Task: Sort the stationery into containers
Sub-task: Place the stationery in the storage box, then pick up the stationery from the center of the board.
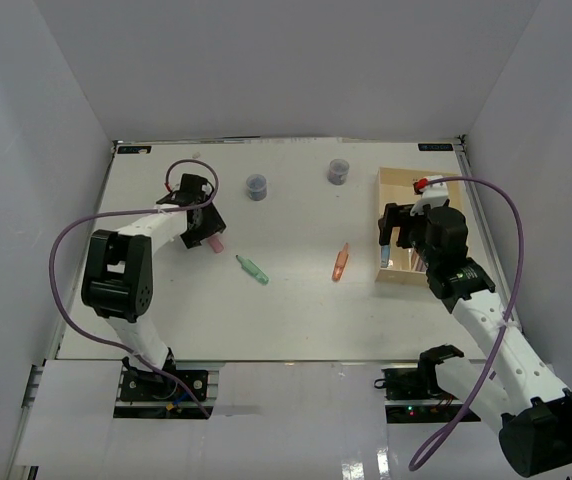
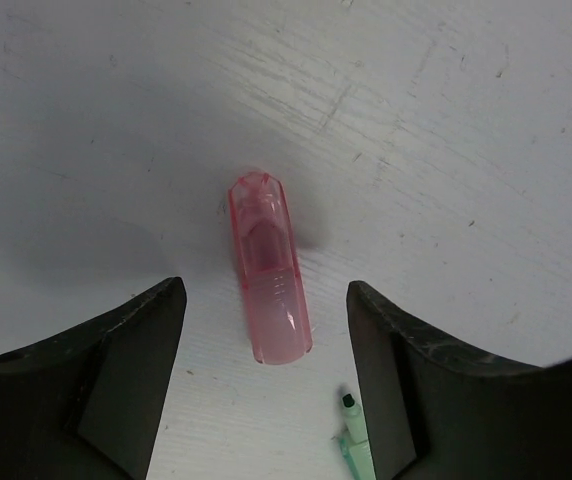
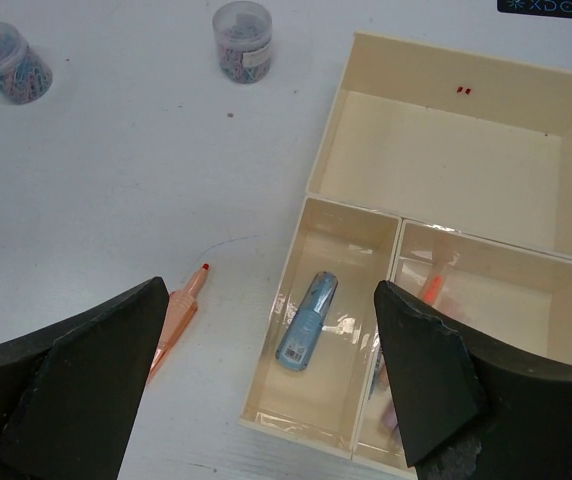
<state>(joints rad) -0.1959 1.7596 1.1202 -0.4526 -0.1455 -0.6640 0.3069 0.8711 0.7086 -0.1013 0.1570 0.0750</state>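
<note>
A pink marker (image 2: 269, 275) lies flat on the white worktop (image 2: 446, 150) between the open jaws of the left claw (image 2: 264, 310), touching neither. A blue marker (image 3: 307, 320) sits in a small compartment of the beige tray (image 3: 351, 90), below the wide-open, empty right claw (image 3: 269, 300). A dark label (image 3: 551, 5) reads "XDOF".

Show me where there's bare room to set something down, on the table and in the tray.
Free: tray's long section; table between green pen and orange pen. Left small section holds one blue piece. Crowded: right small section.
</note>
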